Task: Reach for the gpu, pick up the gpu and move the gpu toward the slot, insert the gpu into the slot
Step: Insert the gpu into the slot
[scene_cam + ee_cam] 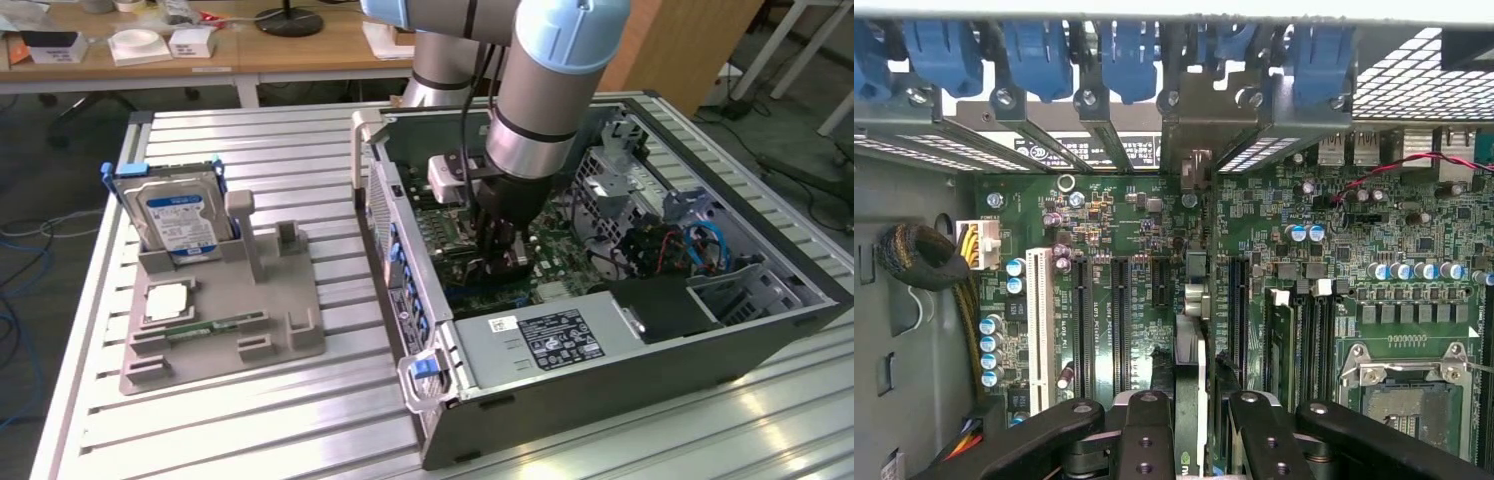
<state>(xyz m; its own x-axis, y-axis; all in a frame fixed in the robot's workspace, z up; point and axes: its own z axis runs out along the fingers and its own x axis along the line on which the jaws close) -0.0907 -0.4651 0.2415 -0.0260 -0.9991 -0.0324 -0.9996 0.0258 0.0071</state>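
The gpu (1194, 300) stands on its edge over the green motherboard (1134, 210), seen edge-on as a thin strip running from my fingers toward the case's rear bracket openings. My gripper (1192, 400) is shut on it, with a black finger (1150, 420) on each side. Long black slots (1119, 310) lie on both sides of the card. The slot under the card is hidden, so I cannot tell whether the card is seated. In the exterior view my gripper (501, 255) reaches down inside the open computer case (400, 240).
Blue retaining clips (1039, 55) line the case's rear wall. A power supply (561, 340) and a cable bundle (681, 245) crowd the case's near and right sides. On the exterior view's left a grey holder (287, 335) carries a blue-labelled hard drive (180, 215) and a memory stick (214, 327).
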